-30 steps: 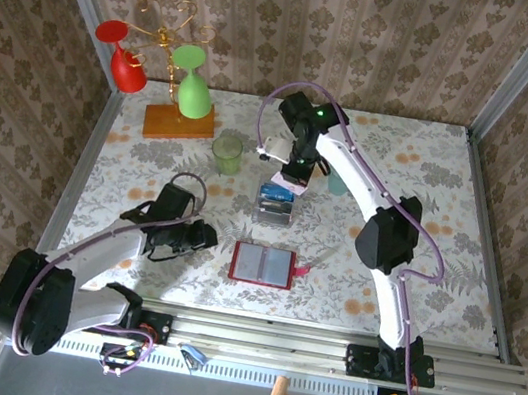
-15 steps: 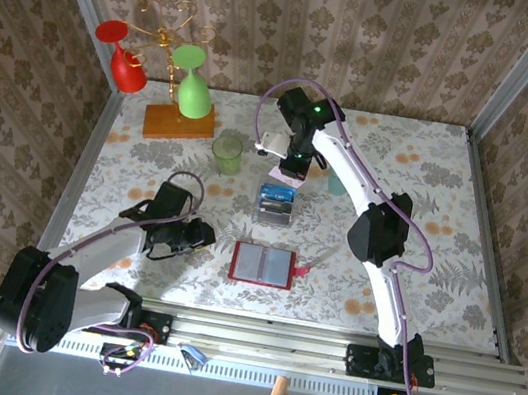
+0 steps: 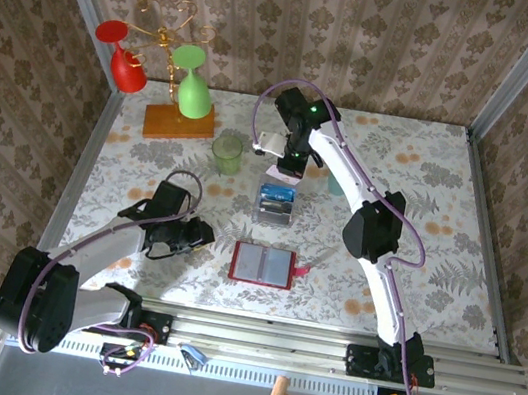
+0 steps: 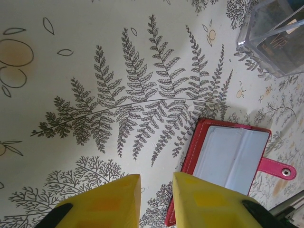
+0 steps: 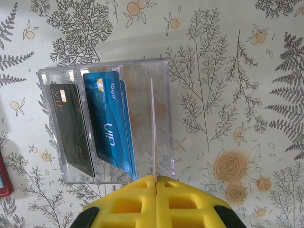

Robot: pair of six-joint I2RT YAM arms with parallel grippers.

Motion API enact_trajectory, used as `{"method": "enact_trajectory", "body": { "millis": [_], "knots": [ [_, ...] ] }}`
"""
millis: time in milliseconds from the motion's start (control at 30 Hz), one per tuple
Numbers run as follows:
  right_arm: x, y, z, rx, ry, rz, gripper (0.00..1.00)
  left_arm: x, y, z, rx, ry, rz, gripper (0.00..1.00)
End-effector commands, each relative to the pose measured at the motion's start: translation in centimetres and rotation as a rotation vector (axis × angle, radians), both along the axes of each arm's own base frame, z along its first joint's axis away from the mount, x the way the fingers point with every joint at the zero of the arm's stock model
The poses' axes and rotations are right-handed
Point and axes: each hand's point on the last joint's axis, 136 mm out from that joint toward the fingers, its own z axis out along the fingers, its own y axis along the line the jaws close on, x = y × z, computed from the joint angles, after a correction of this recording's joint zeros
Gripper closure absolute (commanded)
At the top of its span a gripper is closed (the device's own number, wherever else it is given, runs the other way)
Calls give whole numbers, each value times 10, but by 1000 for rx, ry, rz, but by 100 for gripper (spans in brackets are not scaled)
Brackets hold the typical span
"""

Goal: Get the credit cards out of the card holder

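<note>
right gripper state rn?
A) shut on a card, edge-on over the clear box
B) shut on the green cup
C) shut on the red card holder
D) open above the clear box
A: in the right wrist view the right gripper is clamped on a thin credit card seen edge-on above the clear box; the card holder lies apart.

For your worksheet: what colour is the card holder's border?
The card holder is red; left wrist view.

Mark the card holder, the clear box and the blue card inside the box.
card holder (image 4: pixel 227 154): left wrist view, grey inner pocket.
clear box (image 5: pixel 140 118): right wrist view, bare right-hand compartment.
blue card (image 5: pixel 110 124): right wrist view, middle of its face.
</note>
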Motion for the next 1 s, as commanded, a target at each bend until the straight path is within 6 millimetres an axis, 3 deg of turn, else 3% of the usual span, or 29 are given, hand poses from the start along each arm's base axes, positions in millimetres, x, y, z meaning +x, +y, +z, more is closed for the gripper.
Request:
{"method": "enact_trajectory", "body": {
  "millis": [0, 267, 333, 400, 567, 967],
  "knots": [
    [3, 3, -8, 6, 16, 23, 100, 0, 2, 3, -4, -7, 0, 75],
    [0, 1, -31, -40, 57, 22, 100, -2, 4, 1, -4, 0, 3, 75],
    [5, 0, -32, -49, 37, 8, 93, -2, 4, 0, -4, -1, 5, 75],
    [15, -1, -29, -56, -7, -14, 87, -3, 5, 0, -4, -3, 8, 75],
    [29, -1, -19, -54, -83, -47, 85, -4, 6, 0, -4, -2, 10, 75],
    [34, -4, -8, -41, -122, -101, 83, -4, 7, 0, -11, -7, 16, 75]
  ]
}}
